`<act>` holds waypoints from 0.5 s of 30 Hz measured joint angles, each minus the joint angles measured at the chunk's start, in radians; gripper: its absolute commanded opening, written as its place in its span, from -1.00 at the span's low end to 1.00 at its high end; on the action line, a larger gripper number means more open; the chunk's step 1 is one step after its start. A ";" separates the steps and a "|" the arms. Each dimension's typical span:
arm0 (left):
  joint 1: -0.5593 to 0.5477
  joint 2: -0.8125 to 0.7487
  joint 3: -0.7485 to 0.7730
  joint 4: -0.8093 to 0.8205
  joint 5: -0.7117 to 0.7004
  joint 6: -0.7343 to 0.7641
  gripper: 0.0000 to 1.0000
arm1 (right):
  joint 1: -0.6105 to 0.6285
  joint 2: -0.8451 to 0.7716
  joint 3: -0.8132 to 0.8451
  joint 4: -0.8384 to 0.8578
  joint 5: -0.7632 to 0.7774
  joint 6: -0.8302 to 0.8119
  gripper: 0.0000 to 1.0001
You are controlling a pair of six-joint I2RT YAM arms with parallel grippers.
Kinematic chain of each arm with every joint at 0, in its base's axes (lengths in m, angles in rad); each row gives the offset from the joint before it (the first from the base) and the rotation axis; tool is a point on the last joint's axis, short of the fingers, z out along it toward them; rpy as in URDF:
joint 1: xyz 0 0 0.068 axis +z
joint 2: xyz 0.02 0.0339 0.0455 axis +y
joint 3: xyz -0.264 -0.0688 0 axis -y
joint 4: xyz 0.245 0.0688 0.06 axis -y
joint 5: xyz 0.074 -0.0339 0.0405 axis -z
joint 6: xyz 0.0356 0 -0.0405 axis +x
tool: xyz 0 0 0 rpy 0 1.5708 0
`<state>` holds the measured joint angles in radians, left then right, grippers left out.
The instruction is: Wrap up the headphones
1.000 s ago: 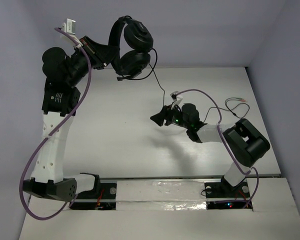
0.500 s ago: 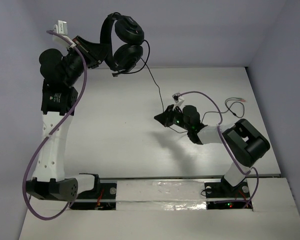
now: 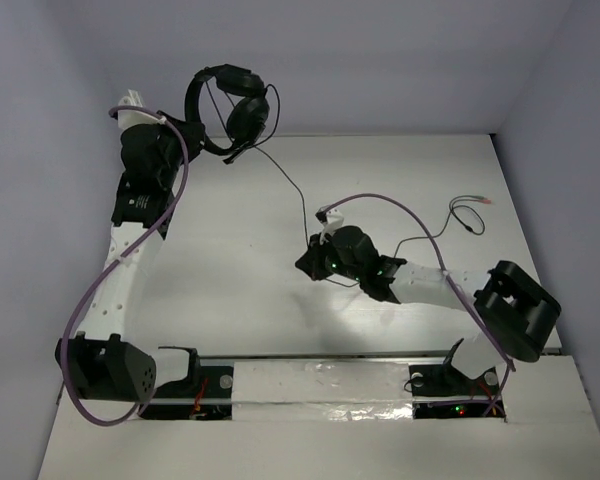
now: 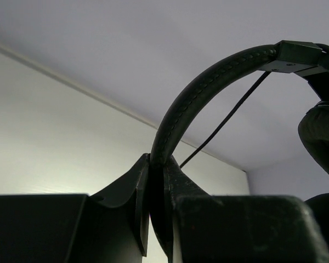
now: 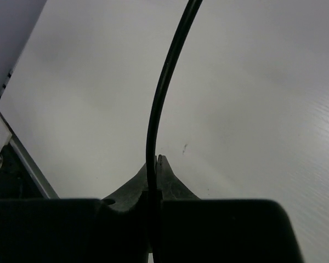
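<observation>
The black headphones (image 3: 242, 105) hang in the air over the table's far left. My left gripper (image 3: 190, 133) is shut on their headband (image 4: 208, 82), which rises in an arc from between the jaws (image 4: 156, 164). An earcup (image 4: 321, 137) shows at the right edge of the left wrist view. The thin black cable (image 3: 290, 185) runs from the earcups down to my right gripper (image 3: 308, 264), low over the table's middle. That gripper (image 5: 156, 163) is shut on the cable (image 5: 164, 82). Beyond it the cable trails right to its plug end (image 3: 477, 203) on the table.
A purple robot cable (image 3: 400, 207) arcs over the right arm, and another (image 3: 90, 290) loops beside the left arm. The grey back wall (image 3: 400, 60) stands close behind the headphones. A shiny strip (image 3: 320, 375) runs between the arm bases at the near edge.
The right gripper has shut on the cable and shifted left and nearer. The left arm has swung the headphones to the left, lowering them and letting the cable bow more.
</observation>
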<state>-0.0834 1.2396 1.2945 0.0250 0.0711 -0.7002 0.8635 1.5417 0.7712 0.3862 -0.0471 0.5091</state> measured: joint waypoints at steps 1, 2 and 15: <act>0.000 0.001 -0.014 0.005 -0.026 0.008 -1.00 | 0.015 -0.013 0.008 -0.039 0.022 -0.004 -1.00; -0.004 0.001 -0.029 0.011 -0.054 0.016 -1.00 | 0.028 -0.025 0.021 -0.080 0.044 -0.009 -1.00; -0.220 0.116 -0.136 0.068 -0.447 0.146 -1.00 | 0.313 -0.151 0.408 -0.742 0.364 -0.125 -1.00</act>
<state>-0.3035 1.3556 1.1587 0.0925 -0.3759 -0.5545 1.1767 1.3903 1.1793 -0.3561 0.3168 0.3843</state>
